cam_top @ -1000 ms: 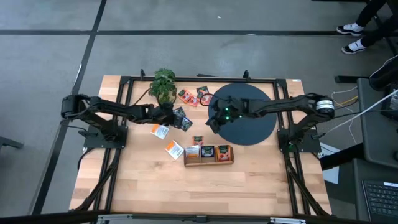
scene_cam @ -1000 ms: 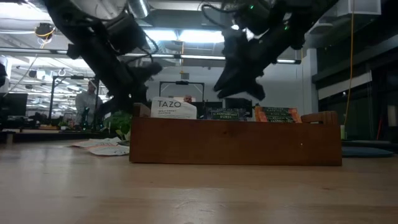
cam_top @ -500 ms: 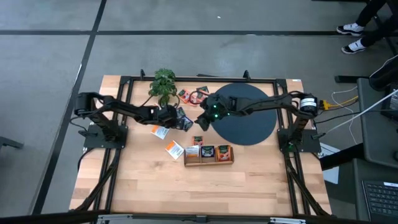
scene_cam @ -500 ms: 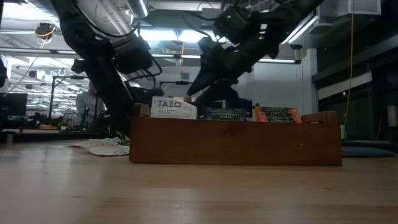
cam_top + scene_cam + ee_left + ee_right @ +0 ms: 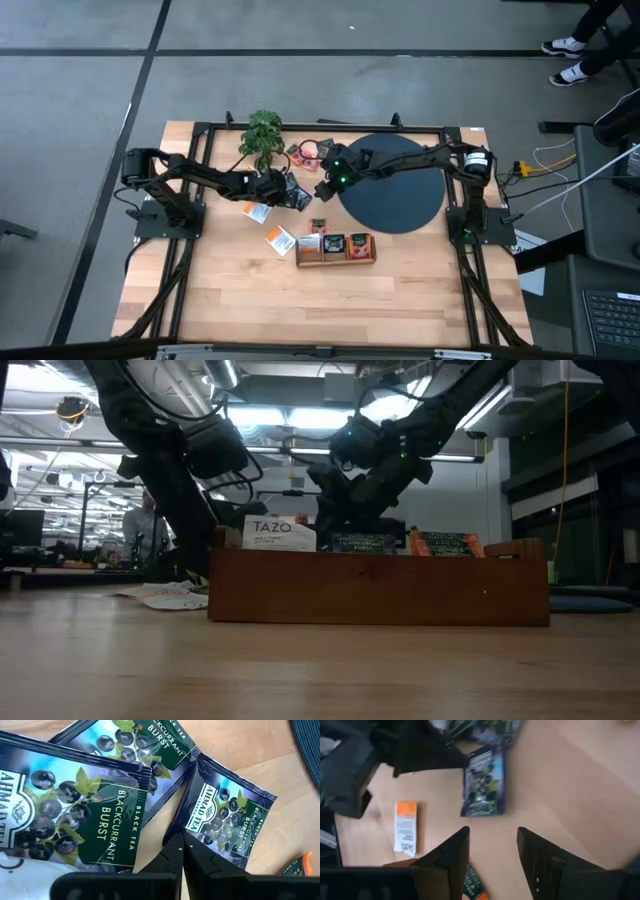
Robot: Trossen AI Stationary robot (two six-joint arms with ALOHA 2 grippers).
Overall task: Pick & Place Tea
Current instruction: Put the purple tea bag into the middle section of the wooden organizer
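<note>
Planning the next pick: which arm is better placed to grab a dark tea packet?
Left, probably. The left claw sits shut right at the dark tea packets. The right claw is open above bare wood, one packet ahead of it.

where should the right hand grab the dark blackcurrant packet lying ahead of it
Best guess: straight down over the dark blackcurrant packet, pinching across its two long edges. It lies flat on bare wood, one corner touching its neighbours, and the right hand is already open and lined up with it.

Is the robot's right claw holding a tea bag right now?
No: in the right wrist view the right gripper is open with only bare wooden table between its fingers.
</note>
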